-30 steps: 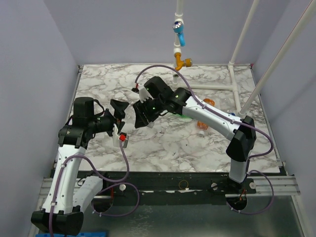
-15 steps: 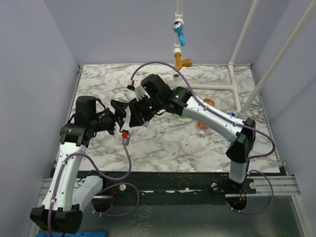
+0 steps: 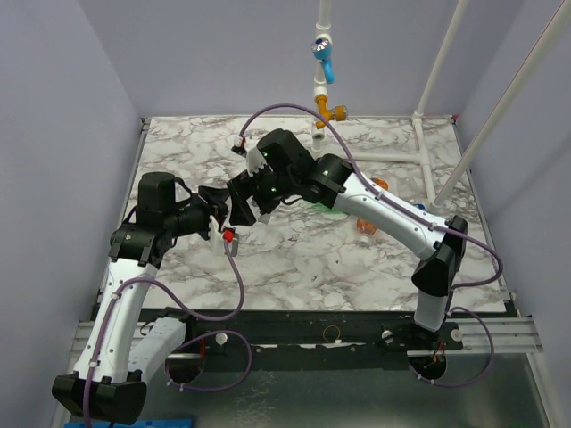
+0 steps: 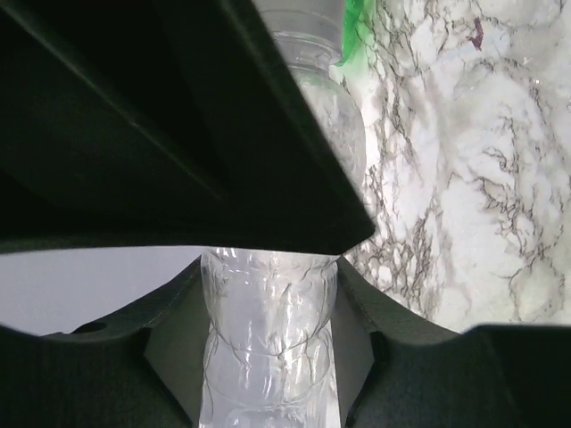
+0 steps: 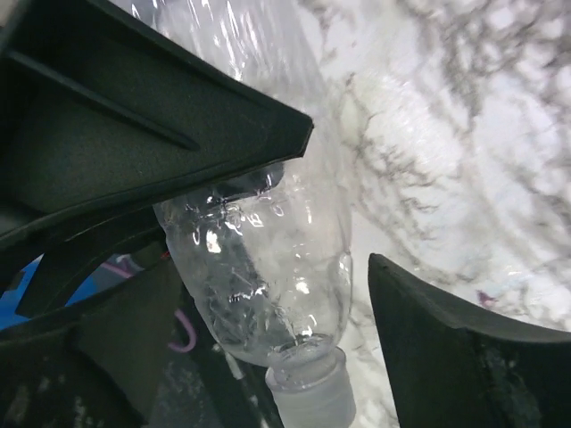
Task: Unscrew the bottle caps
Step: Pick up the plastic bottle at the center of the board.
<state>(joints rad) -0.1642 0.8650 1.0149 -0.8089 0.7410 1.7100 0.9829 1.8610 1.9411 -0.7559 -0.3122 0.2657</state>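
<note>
A clear bottle [image 4: 268, 330] hangs above the marble table between both grippers. My left gripper [image 4: 268, 276] is shut on its ribbed body, one finger pressed against each side. The bottle's whitish cap [image 5: 308, 397] points down in the right wrist view. My right gripper [image 5: 272, 267] stands open around the bottle's shoulder, and its right finger [image 5: 446, 357] is clear of the plastic. From above, the left gripper [image 3: 217, 212] and the right gripper [image 3: 243, 203] meet over the table's left middle, hiding the bottle. A green bottle [image 3: 330, 211] and an orange bottle [image 3: 366, 225] lie by the right arm.
White pipes stand at the back and right of the marble table [image 3: 294, 267], with a blue fitting [image 3: 325, 55] and an orange fitting [image 3: 330, 113] on the rear pipe. A purple cable loops over the right arm.
The left gripper has closed onto the clear bottle, and the right gripper has opened off it. The right gripper rose a little, and the left gripper barely moved.
</note>
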